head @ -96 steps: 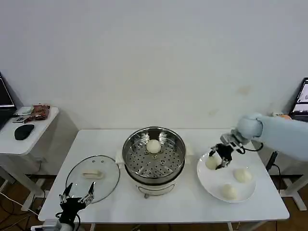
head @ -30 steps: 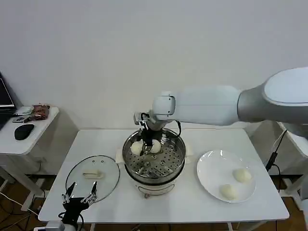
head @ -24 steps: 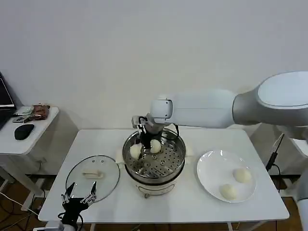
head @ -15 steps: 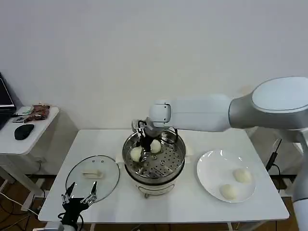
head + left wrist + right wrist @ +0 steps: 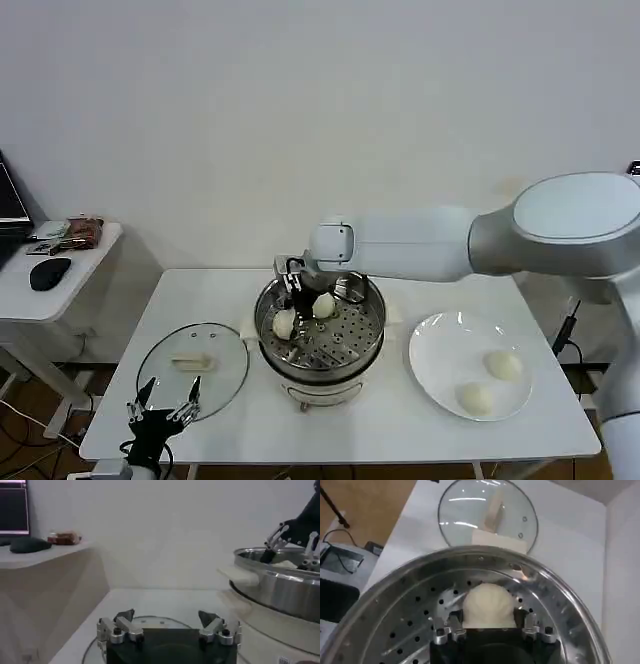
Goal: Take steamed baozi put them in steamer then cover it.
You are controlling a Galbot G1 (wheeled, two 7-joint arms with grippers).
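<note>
Left gripper: parked off the table's front-left corner, jaws spread and holding nothing; placed close to the cover, probably to take it once loading is done.
Cover: flat on the table near the front-left corner, handle up, just beside the steamer; off the pot so the tray is open for loading.
Plate: near the table's front-right corner, two baozi lying close together on it, waiting their turn.
Steamer: centre of the table, uncovered, two baozi on the tray's left half, side by side.
Right gripper: down inside the steamer by its left wall, jaws spread to either side of the nearer bun, which rests on the tray; it looks like a release, set beside the first bun to leave the right half free.
Progress: two of four loaded, cover still off.
</note>
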